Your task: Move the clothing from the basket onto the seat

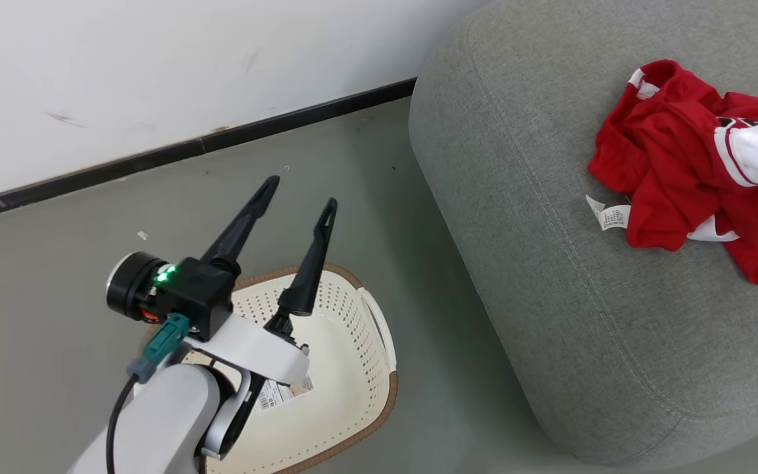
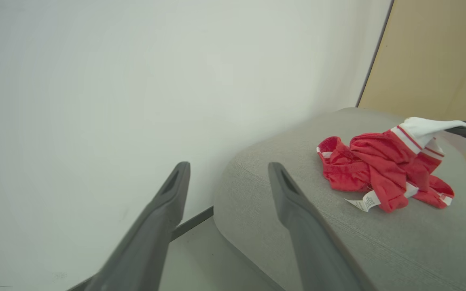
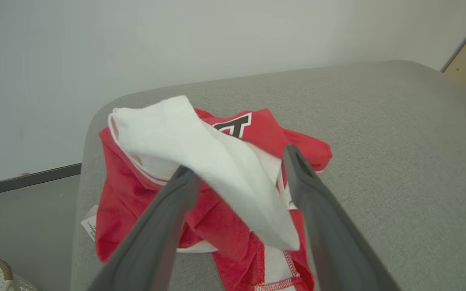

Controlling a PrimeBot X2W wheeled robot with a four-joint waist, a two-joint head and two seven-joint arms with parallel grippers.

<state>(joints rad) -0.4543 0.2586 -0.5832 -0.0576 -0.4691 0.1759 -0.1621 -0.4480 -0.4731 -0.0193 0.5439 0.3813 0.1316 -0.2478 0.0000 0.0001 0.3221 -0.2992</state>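
Right gripper (image 3: pixel 240 161) fingers spread, white fold of clothing (image 1: pixel 668 164) draped over one finger. Red heap lies on seat (image 1: pixel 550 263). Left gripper (image 1: pixel 302 192) spread, empty, above basket (image 1: pixel 359 375) on floor. Judged: release step. Next: lift right gripper clear without dragging fabric.

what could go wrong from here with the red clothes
The white part of the clothing lies draped across the open right gripper, so it may snag on a finger and get dragged off the seat when that arm pulls back. The left gripper hangs above the basket and could knock it if lowered.
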